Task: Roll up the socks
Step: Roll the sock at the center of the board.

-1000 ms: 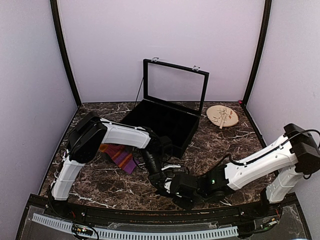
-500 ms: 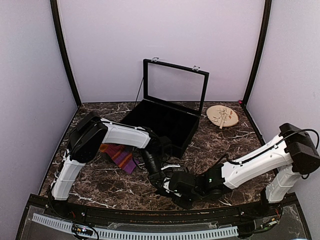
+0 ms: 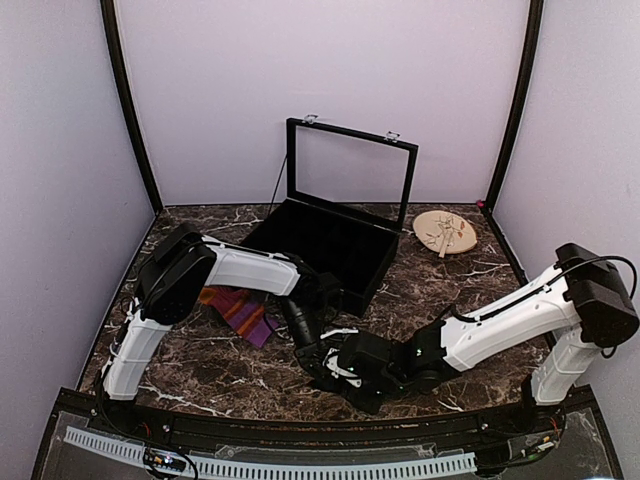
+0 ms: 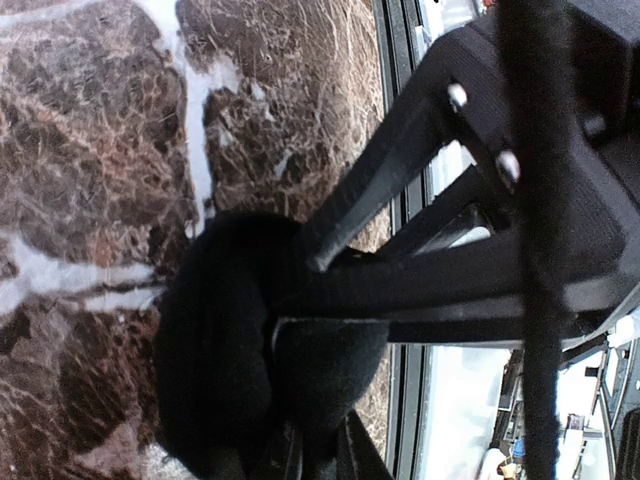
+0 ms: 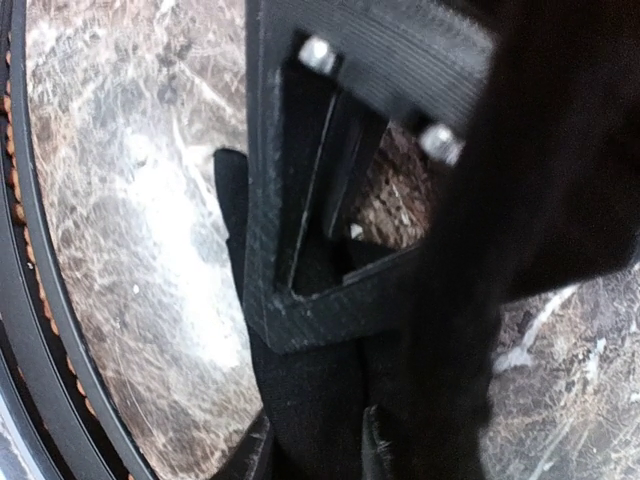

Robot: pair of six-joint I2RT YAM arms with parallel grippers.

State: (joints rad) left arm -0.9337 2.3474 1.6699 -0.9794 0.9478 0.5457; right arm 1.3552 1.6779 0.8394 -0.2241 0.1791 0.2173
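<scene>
Marble tabletop (image 3: 200, 370) beneath: left gripper (image 4: 285, 300) pinched tight on black sock (image 4: 210, 330), likely anchoring roll. Right gripper (image 5: 315, 440) straddles same sock, hold uncertain.

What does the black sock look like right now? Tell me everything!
The black sock is soft, fuzzy cloth, bunched into a round lump with a fold down its middle. It sits on the brown marble table near the front edge. The left hand pinches it, and the right hand is close up against it. No stripes show.
</scene>
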